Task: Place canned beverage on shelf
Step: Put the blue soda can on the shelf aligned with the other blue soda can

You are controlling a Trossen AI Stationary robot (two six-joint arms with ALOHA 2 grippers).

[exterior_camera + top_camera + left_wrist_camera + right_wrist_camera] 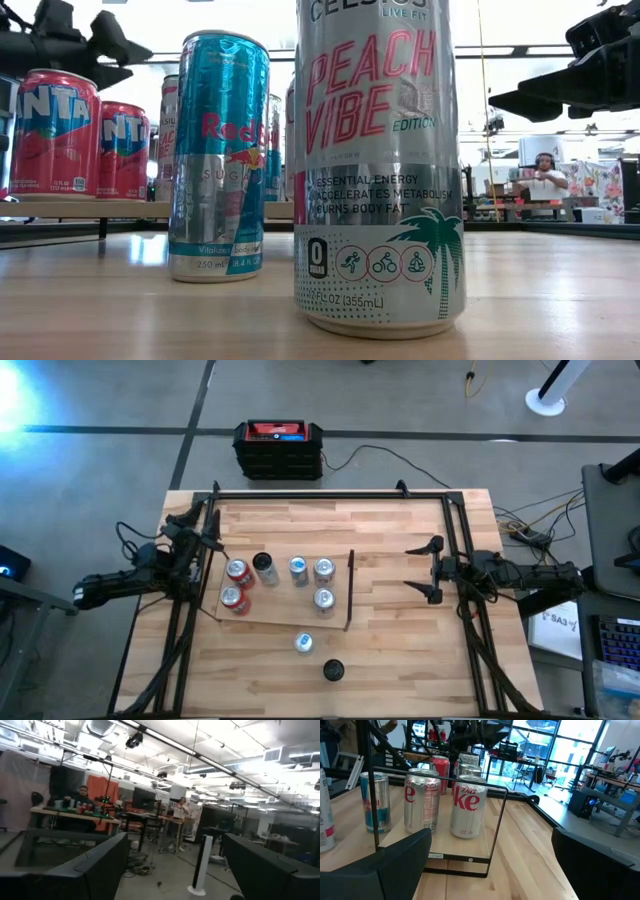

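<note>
The shelf [285, 610], a pale board with a thin black upright frame [350, 590] on its right edge, lies mid-table. On it stand two red Fanta cans [235, 586], a dark-topped can [264, 565] and three silver cans [323, 598]. Two cans stand on the tabletop nearer the front edge: a blue-silver Red Bull can [304, 644] [218, 155] and a Celsius can [333, 671] [380, 170]. My left gripper [205, 530] [175, 845] is open and empty by the shelf's far left corner. My right gripper [420, 570] [492, 870] is open and empty, right of the frame, facing it.
A black frame runs along the table's far, left and right edges [330, 493]. A red-and-black box [279, 448] sits on the floor beyond the far edge. Bare tabletop lies between the shelf and my right gripper [390, 610]. People sit in the room behind [545, 175].
</note>
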